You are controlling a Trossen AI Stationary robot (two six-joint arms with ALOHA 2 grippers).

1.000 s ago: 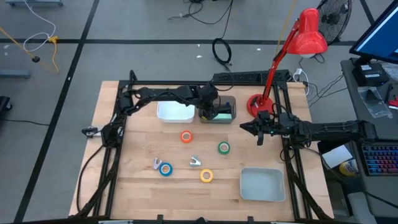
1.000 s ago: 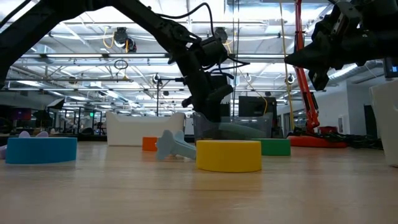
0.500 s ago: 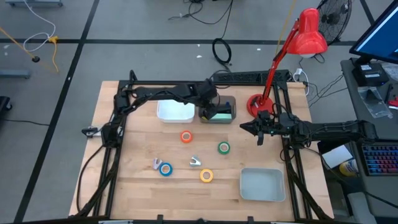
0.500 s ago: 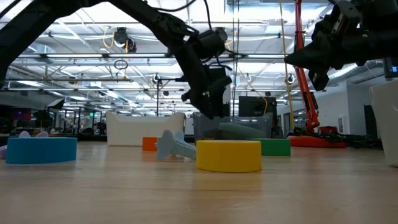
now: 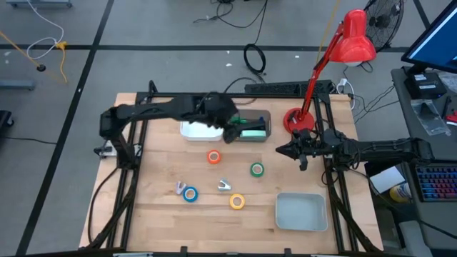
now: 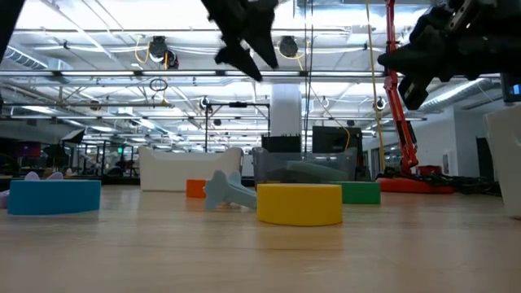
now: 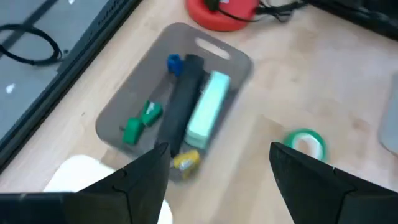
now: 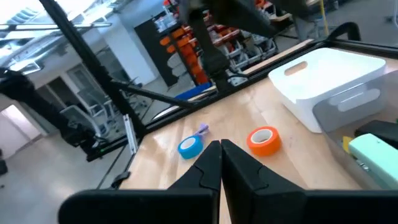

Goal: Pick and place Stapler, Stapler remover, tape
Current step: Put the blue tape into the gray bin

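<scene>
Even, bright light falls from overhead; on the wooden surface (image 5: 164, 214) shadows are soft and faint. In the low view rows of ceiling lights (image 6: 122, 77) glare behind dark arm silhouettes, and the near boards lie out of focus. The left arm (image 5: 178, 111) is smeared with motion blur in the high view. The left wrist view is blurred throughout, the grey tray (image 7: 124, 106) and the green tape roll (image 7: 306, 142) soft-edged. In the right wrist view the background shelving (image 8: 180, 43) is hazy.

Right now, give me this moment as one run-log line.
left claw: open, above grey bin | stapler: in bin | right claw: shut, waiting | tape rolls: on table
</scene>
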